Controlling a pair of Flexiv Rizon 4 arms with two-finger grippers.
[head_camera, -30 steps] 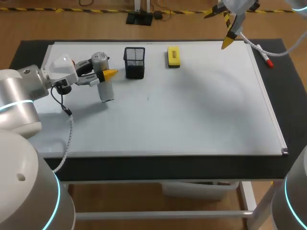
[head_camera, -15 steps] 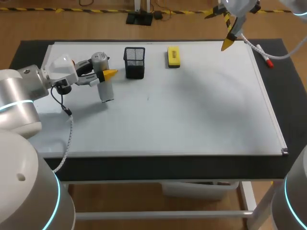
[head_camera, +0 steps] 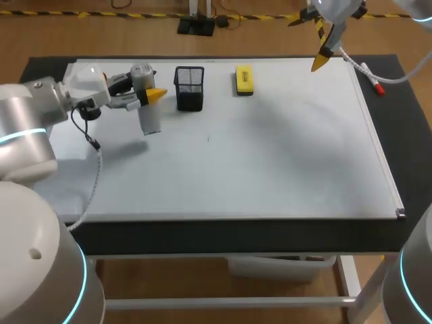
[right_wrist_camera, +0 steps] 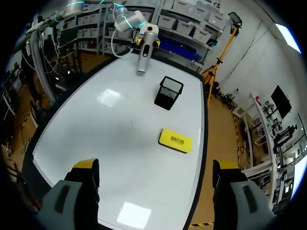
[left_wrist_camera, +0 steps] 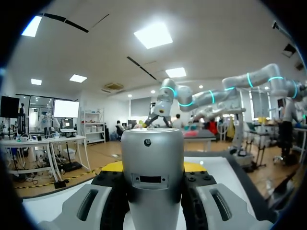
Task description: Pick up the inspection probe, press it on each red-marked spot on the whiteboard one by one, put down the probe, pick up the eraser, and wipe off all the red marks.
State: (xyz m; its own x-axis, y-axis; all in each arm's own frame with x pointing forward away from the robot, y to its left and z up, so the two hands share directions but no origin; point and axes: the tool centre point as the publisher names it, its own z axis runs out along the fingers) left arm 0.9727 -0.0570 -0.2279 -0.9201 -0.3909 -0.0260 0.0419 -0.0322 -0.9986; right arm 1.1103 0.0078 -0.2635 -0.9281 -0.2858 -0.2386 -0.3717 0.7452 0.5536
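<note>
My left gripper [head_camera: 144,95] is shut on the inspection probe [head_camera: 150,120], a silver cylinder. The probe hangs upright just above the whiteboard [head_camera: 270,162] at its far left, beside the black mesh cup [head_camera: 190,88]. In the left wrist view the probe [left_wrist_camera: 152,167] fills the gap between the black pads [left_wrist_camera: 112,191]. The yellow eraser [head_camera: 244,79] lies at the board's far edge, right of the cup. My right gripper [head_camera: 322,42] hovers open over the far right corner, with the eraser [right_wrist_camera: 175,140] ahead of it. I see no red marks, only a faint dark speck mid-board.
A red-capped marker [head_camera: 371,79] lies just off the board's right edge on the black table. The mesh cup [right_wrist_camera: 168,92] stands between the eraser and the probe [right_wrist_camera: 144,52]. A cable hangs from my left wrist over the board's left part.
My left arm has lifted the probe and carried it slightly toward the far edge; its shadow now lies apart from it. The right arm has stayed still.
</note>
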